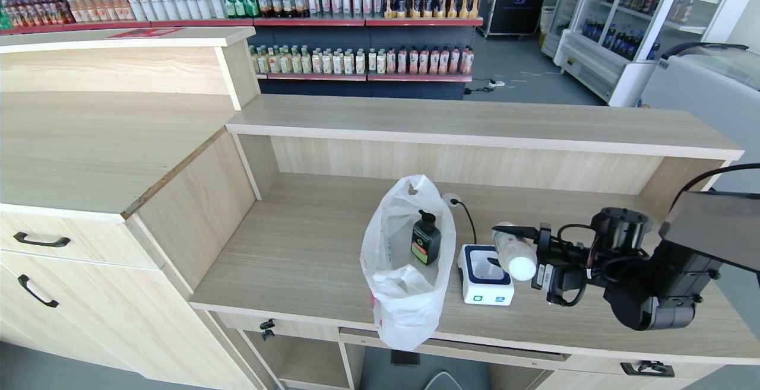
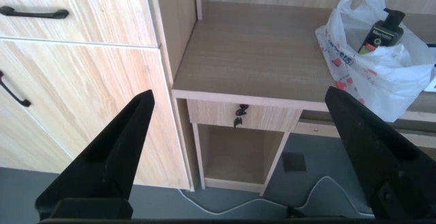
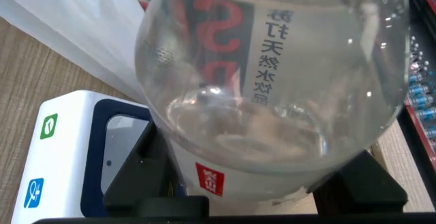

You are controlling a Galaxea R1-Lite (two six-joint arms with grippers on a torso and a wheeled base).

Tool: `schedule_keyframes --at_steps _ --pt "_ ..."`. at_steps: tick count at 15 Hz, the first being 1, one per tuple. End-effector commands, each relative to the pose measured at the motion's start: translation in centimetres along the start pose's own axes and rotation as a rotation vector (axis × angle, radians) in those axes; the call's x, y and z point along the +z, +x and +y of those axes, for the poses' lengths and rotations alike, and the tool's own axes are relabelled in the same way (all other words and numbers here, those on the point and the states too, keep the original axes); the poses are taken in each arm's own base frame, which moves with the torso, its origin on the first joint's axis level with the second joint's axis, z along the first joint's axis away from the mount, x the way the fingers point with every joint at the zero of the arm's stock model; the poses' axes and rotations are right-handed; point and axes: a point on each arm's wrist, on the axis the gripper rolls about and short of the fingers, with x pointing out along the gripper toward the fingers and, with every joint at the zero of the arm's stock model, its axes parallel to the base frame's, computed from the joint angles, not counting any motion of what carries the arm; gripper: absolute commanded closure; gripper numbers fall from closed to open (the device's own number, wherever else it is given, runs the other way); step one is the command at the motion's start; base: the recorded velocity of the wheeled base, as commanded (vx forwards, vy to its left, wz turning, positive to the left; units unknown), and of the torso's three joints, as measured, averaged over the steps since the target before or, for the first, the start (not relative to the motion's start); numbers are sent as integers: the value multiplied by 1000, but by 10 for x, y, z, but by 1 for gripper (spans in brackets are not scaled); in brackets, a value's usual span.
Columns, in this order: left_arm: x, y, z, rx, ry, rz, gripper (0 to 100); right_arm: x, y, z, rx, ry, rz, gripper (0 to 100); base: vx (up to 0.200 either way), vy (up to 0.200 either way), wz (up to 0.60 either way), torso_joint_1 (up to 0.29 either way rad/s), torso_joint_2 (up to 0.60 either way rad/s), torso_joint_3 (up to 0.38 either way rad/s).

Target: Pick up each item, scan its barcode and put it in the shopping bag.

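1. Left gripper (image 2: 240, 96): fingers wide apart, low, off the counter's (image 1: 309, 259) front left corner.
2. Shopping bag (image 1: 407, 283): open, at the front edge; pump bottle (image 1: 425, 240) upright inside.
3. Barcode scanner (image 1: 484, 274): just beside the bag.
4. Right gripper (image 1: 502, 246): clamped on a clear drink bottle (image 1: 515, 256), held sideways over the scanner.

head: high, facing forward and down over the light wooden counter (image 1: 309, 247) | left wrist: low off the counter's front, facing its edge and the white plastic shopping bag (image 2: 402, 81), mid-range | right wrist: hard up against the clear plastic bottle (image 3: 272, 81), above the white-and-blue scanner box (image 3: 68, 149) | shared: head view takes in bag, bottle, scanner
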Motion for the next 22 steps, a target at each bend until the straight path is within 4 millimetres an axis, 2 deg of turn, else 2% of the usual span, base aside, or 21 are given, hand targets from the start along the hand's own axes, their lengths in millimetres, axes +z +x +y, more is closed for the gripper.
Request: schedule_keyframes --at_steps 1,10,16,22 --pt "0 0 0 0 0 -1 0 -4 5 3 1 -2 -7 100 0 0 0 0 0 0" --pt "0 0 0 0 0 -1 0 -5 16 9 9 28 -29 100 0 0 0 0 0 0" --pt "0 0 0 0 0 -1 0 -1 31 14 -5 30 -74 100 0 0 0 0 0 0" --pt "0 0 0 0 0 -1 0 -8 37 15 -16 18 -78 100 0 0 0 0 0 0"
